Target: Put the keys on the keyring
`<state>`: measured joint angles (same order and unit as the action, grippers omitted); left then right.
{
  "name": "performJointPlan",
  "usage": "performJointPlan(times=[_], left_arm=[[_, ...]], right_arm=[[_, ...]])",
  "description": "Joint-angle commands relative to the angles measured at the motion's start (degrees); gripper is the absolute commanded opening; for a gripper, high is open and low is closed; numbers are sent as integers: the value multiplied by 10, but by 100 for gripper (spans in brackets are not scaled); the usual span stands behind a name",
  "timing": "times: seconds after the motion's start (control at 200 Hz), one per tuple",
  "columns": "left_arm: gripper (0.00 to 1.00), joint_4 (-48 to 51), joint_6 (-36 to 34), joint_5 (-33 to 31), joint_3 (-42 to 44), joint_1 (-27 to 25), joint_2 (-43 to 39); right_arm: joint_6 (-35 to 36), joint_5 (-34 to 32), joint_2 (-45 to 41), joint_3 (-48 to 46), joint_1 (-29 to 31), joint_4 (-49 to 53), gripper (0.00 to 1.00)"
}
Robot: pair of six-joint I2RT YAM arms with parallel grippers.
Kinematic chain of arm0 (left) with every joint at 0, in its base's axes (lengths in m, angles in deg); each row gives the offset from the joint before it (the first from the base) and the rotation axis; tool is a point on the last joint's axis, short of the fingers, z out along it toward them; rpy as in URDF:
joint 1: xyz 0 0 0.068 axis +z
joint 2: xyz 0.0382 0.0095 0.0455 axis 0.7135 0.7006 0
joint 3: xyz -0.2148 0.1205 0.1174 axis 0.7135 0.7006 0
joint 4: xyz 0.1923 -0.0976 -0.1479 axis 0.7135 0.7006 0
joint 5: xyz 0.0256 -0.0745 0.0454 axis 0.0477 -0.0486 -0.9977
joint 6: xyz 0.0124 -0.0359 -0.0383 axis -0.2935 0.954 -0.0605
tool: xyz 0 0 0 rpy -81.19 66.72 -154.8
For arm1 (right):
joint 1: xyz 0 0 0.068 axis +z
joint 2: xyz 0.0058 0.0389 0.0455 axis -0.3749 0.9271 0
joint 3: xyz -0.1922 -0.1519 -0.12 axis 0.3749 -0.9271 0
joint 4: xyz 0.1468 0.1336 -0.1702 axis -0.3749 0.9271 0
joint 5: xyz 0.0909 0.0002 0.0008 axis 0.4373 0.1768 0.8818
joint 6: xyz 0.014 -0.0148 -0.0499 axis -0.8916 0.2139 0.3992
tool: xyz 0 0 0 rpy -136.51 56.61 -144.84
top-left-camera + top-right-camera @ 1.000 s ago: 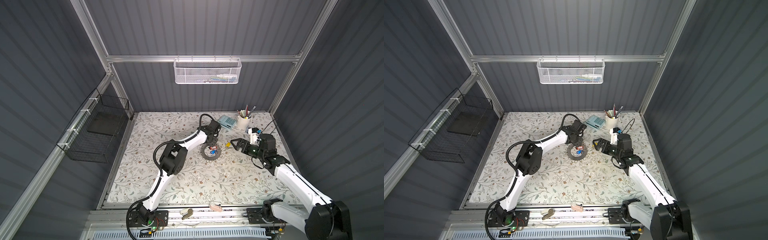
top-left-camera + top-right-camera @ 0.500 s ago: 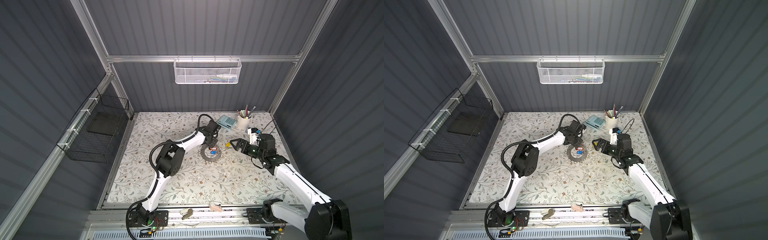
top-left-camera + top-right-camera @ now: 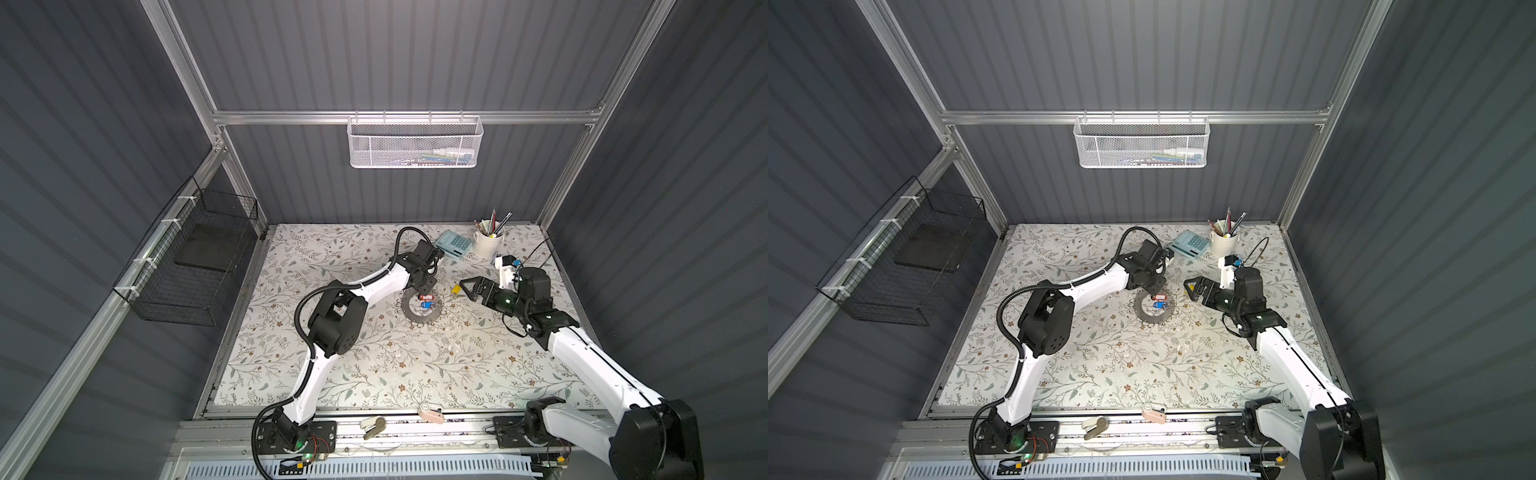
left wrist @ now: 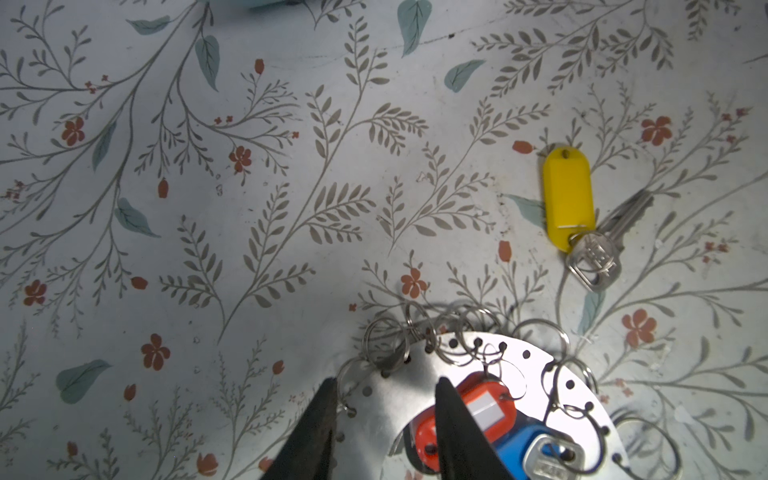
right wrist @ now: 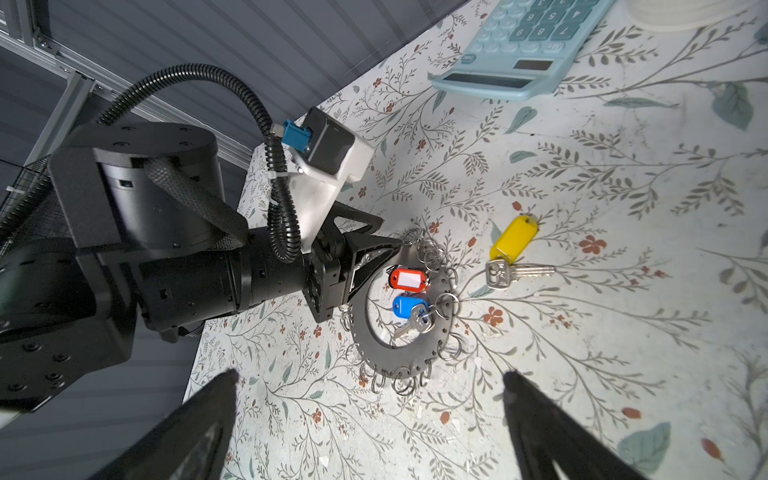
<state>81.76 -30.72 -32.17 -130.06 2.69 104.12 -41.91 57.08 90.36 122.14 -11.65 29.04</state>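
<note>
Right end effector [image 5: 370, 374]: jaws wide apart, empty, fingers cut off at the frame edge. Keyring [image 3: 419, 320] flat on desk [image 3: 374, 365], red-tagged key [image 5: 408, 279] and blue-tagged key [image 5: 409, 305] inside. 12 o'clock rim hidden under left end effector [image 4: 384, 380], jaws apart astride band. Yellow-tagged key [image 3: 456, 289]: 2 o'clock, loose.

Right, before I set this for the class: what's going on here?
The left gripper has its jaws astride the rim of the keyring, which lies flat on the table. The red-tagged key and blue-tagged key sit in its open centre, seemingly hooked to its loops. The yellow-tagged key lies loose beside the ring. The right gripper hovers open nearby, holding nothing.
</note>
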Motion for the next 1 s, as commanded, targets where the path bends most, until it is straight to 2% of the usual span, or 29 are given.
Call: performJointPlan(times=[0.0, 0.425, 0.68, 0.996], left_arm=[[40, 13, -12, 2, -12, -3, 22], [38, 11, -9, -7, -15, -5, 42], [26, 14, 3, -56, -35, -5, 56], [22, 20, 11, -71, -51, -5, 68]], right_arm=[[4, -2, 4, -2, -3, 7, 99], [6, -3, 4, -2, -3, 8, 99], [7, -3, 3, -4, -2, 7, 99], [9, -4, 25, -3, -2, 4, 99]])
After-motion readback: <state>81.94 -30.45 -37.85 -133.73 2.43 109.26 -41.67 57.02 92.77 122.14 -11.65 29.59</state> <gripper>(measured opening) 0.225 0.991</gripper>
